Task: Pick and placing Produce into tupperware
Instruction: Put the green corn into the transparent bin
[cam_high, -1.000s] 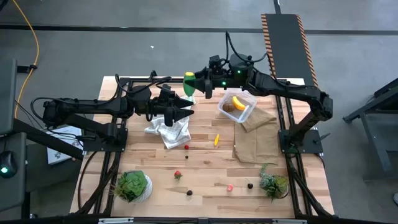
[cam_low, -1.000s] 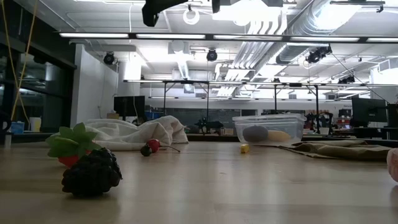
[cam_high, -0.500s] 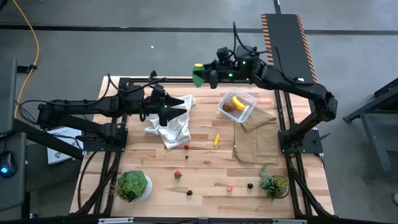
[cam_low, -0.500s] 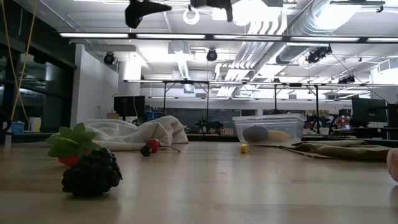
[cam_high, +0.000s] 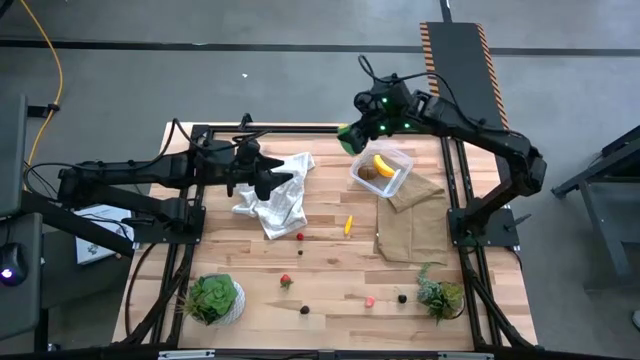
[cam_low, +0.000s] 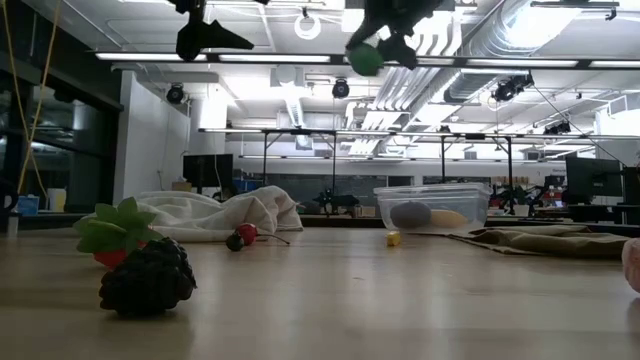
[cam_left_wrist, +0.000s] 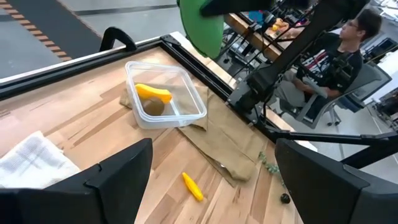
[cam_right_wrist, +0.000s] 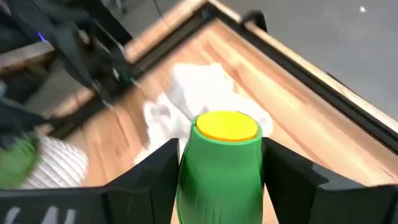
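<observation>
Right gripper (cam_high: 352, 137) clamps a green oval (cam_high: 347, 137) in the air, at ten o'clock from the tupperware (cam_high: 381, 170); left gripper (cam_high: 288, 178) hovers open over the white cloth (cam_high: 272, 205).

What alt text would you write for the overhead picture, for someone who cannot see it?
From above, the right gripper holds a green toy vegetable in the air beside a clear tupperware already containing a banana and a brown ball. The left gripper, open and empty, hovers over a white cloth on the wooden table.

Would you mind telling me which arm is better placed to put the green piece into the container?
The right: its gripper already holds the green piece beside the container. The left gripper is empty over the white cloth.
</observation>
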